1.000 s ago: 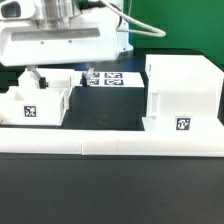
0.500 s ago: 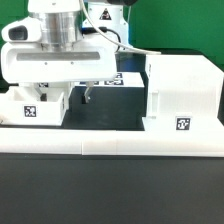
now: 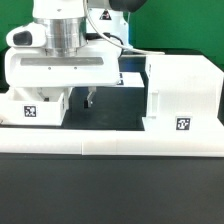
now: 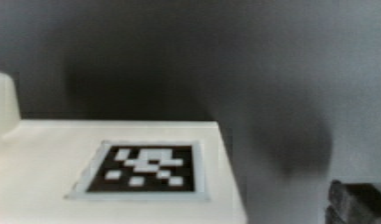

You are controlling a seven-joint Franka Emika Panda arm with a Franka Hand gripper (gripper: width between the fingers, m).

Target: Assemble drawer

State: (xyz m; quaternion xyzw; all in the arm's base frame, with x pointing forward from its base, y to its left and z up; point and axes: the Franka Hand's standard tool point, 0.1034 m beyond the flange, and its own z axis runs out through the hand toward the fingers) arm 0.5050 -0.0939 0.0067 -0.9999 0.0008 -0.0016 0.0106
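Since the frame half a second earlier, the arm had shifted slightly toward the exterior view's right and dropped a little lower. The tool (image 3: 65,95) now sat directly over the tray (image 3: 35,106) at the exterior view's left.

Tool state: spread. One dark finger (image 3: 88,98) hung just outside the tray's right-hand wall, well off the tool's centre line. The other finger hung over the inside of the tray. Nothing was pinched. The wrist view was blurred, showing only a white top surface carrying a tag (image 4: 151,165) and one finger (image 4: 361,200) off to its side, apart from the white surface.

Task parts: the tray stood on the table (image 3: 110,110), just behind the border bar (image 3: 110,148), with its tagged face toward the near side. The housing (image 3: 180,92) stood at the exterior view's right, well apart from the tray, with bare table between them. A second tray was not in view.

Key relation: the tray lay straight below the tool, with its right wall just inside the right-hand finger. Judgement: the spread fingers looked set to straddle the tray's right wall. The housing lay to the right of the tray, so any carry would run that way.
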